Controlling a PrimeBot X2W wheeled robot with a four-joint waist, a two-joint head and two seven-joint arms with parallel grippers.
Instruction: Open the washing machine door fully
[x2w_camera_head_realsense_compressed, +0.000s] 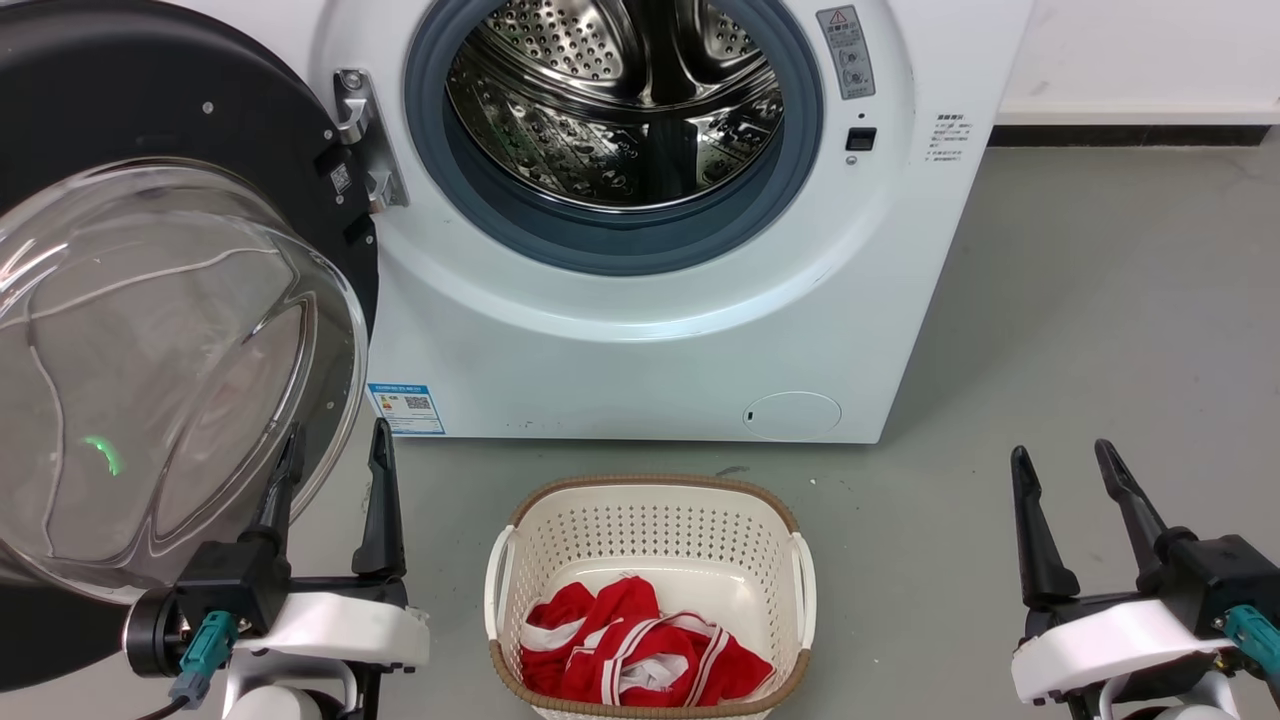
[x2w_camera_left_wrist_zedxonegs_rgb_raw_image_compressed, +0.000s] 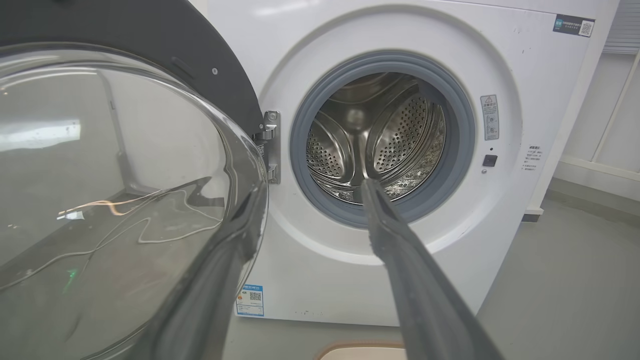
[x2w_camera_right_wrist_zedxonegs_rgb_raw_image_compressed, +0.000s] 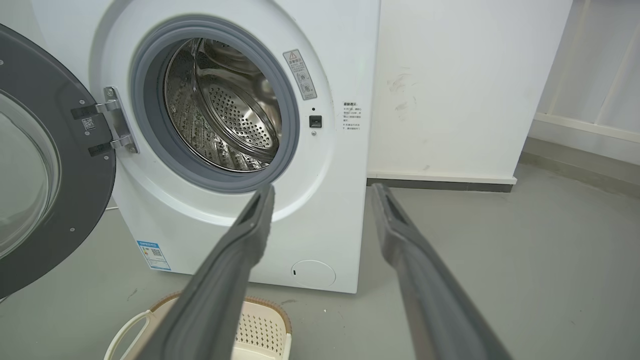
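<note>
Mostly done, by the look of it: washing machine door (x2w_camera_head_realsense_compressed: 170, 330) standing out to the left of the washing machine (x2w_camera_head_realsense_compressed: 640, 330), clear of the grey gasket, with the steel drum (x2w_camera_head_realsense_compressed: 620, 110) fully exposed. Cannot tell whether the hinge (x2w_camera_head_realsense_compressed: 365, 140) allows more travel; if so, probably one last outward push left. Left end effector (x2w_camera_head_realsense_compressed: 337, 440) spread and empty, its left finger just beside the glass bowl's rim; cannot tell if touching. Right end effector (x2w_camera_head_realsense_compressed: 1062, 455) spread and empty too, well apart from the door, over the floor. In the head view, a laundry basket (x2w_camera_head_realsense_compressed: 650, 540) with red cloth (x2w_camera_head_realsense_compressed: 630, 650) on the floor before the machine. In the right wrist view, the door's dark inner face at an angle, both hinge leaves, and the wall (x2w_camera_right_wrist_zedxonegs_rgb_raw_image_compressed: 450, 90) beside the machine. In the left wrist view, that finger overlapping the bowl's edge.
</note>
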